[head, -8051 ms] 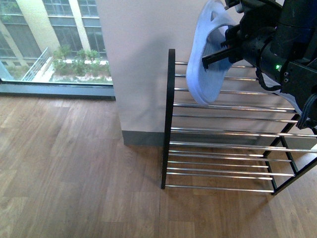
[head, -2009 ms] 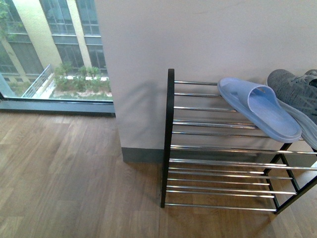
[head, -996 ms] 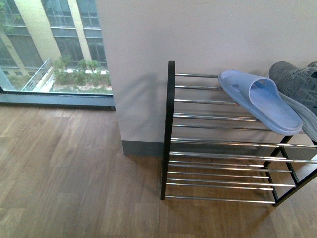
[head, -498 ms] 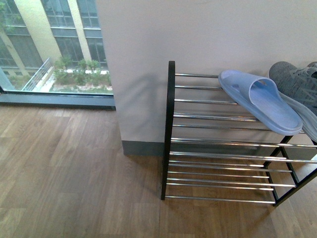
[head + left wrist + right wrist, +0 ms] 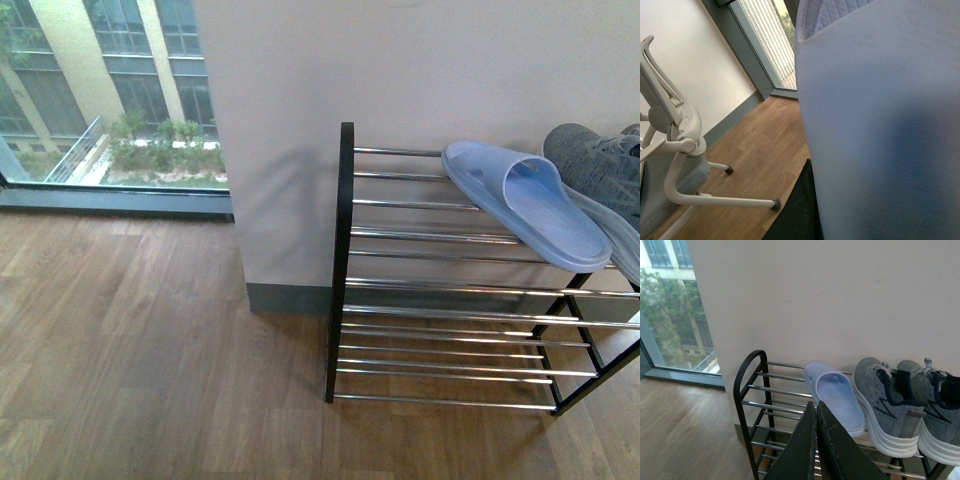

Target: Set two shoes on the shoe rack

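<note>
The two shoes, grey knit sneakers [image 5: 887, 395] [image 5: 940, 407] with white soles, stand side by side on the top tier of the shoe rack [image 5: 747, 371]. The front view shows one sneaker [image 5: 600, 172] at the right end of the shoe rack [image 5: 345, 260]. A blue slipper [image 5: 525, 205] [image 5: 835, 395] lies beside them on the same tier. My right gripper [image 5: 816, 407] is shut and empty, in front of the rack and apart from it. My left gripper [image 5: 810, 175] is shut on another blue slipper [image 5: 880, 125], which fills its view; one dark finger [image 5: 800, 212] shows.
The rack stands against a white wall [image 5: 400, 70] on a wooden floor [image 5: 150, 360]. A large window [image 5: 110, 90] lies to the left of the wall. A white office chair [image 5: 670, 150] stands on the floor in the left wrist view.
Eight seconds ago an arm held the blue slipper above the rack; it now lies on the top tier and the arm has left the front view. Nothing in the front view moved in the last second.
</note>
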Robot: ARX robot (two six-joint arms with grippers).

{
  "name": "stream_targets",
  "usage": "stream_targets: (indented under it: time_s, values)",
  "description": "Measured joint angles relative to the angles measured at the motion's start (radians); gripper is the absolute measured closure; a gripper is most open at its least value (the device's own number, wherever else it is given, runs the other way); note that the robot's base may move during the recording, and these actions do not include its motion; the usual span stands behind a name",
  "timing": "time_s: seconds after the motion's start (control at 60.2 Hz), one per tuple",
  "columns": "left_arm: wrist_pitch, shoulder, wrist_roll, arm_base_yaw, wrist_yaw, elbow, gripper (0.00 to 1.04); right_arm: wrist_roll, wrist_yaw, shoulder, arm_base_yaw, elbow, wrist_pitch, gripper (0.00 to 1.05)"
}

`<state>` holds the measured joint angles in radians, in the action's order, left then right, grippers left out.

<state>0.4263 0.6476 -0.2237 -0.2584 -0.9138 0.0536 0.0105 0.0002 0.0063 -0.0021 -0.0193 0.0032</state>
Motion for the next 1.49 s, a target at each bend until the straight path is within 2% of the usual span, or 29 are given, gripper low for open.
stream_targets:
  time_s: [0.1,0.266,0.332,0.598,0.647,0.73,0.797,0.847,0.979,1.062,1.195,1.494]
  values:
    - [0.0,0.0,0.0,0.0,0.0,0.0,1.03,0.001,0.0,0.0,0.0,0.0,0.0,1.02]
    - [0.0,0.0,0.0,0.0,0.0,0.0,1.03,0.0,0.0,0.0,0.0,0.0,0.0,0.76]
    - [0.0,0.0,0.0,0.0,0.0,0.0,1.03,0.0,0.0,-0.001,0.0,0.0,0.0,0.6]
    - [0.0,0.0,0.0,0.0,-0.002,0.0,1.03,0.0,-0.003,-0.001,0.0,0.0,0.0,0.2]
    - [0.0,0.0,0.0,0.0,-0.003,0.0,1.03,0.0,-0.003,-0.001,0.0,0.0,0.0,0.08]
    - [-0.013,-0.004,0.013,0.0,0.014,0.001,1.03,-0.001,-0.001,-0.002,0.0,0.0,-0.001,0.09]
    - [-0.212,-0.004,0.204,-0.025,0.148,0.068,1.03,-0.003,0.008,-0.002,0.001,0.0,-0.002,0.09]
    - [-0.28,0.036,0.375,-0.048,0.238,0.123,1.03,-0.003,0.006,-0.002,0.001,0.0,-0.002,0.09]
    - [-0.226,0.247,0.686,-0.029,0.41,0.268,1.03,-0.003,0.003,-0.002,0.001,0.0,-0.002,0.09]
    - [-0.209,0.404,0.764,-0.013,0.533,0.381,1.03,-0.003,0.003,-0.002,0.001,0.0,-0.003,0.09]
    - [-0.241,0.691,0.798,0.008,0.684,0.563,1.03,-0.003,0.003,-0.002,0.001,0.0,-0.003,0.09]
    - [-0.418,1.144,0.658,0.017,0.788,0.931,1.03,-0.003,0.003,-0.002,0.001,0.0,-0.003,0.09]
